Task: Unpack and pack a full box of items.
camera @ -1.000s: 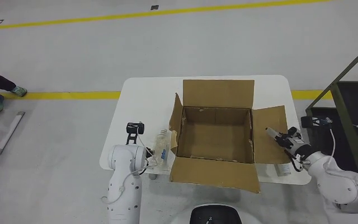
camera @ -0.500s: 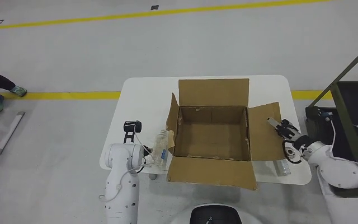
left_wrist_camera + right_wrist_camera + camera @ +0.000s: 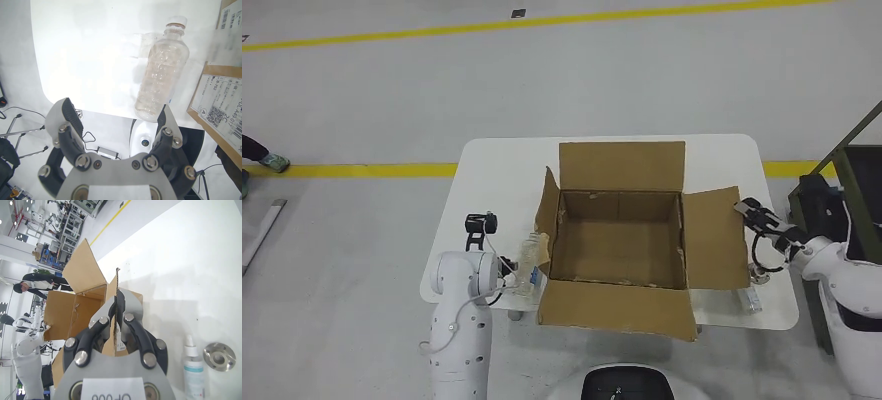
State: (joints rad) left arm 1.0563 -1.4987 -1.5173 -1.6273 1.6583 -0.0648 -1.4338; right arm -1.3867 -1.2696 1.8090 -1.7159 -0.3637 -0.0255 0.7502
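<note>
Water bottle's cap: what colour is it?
White. The cap on the clear plastic bottle shows best in the left wrist view.

White table (image 3: 504,168); yellow floor line (image 3: 362,170)

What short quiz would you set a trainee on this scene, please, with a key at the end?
1. True or false: the right gripper is shut on the edge of a flap of the cardboard box.
2. Multiple choice: what lies on the table just ahead of the open left gripper? A) a clear bottle; B) a mug; C) a roll of tape.
3. Short answer: which metal part lies on the table next to the spray bottle?

Key: 1 true; 2 A; 3 a round flange.
</note>
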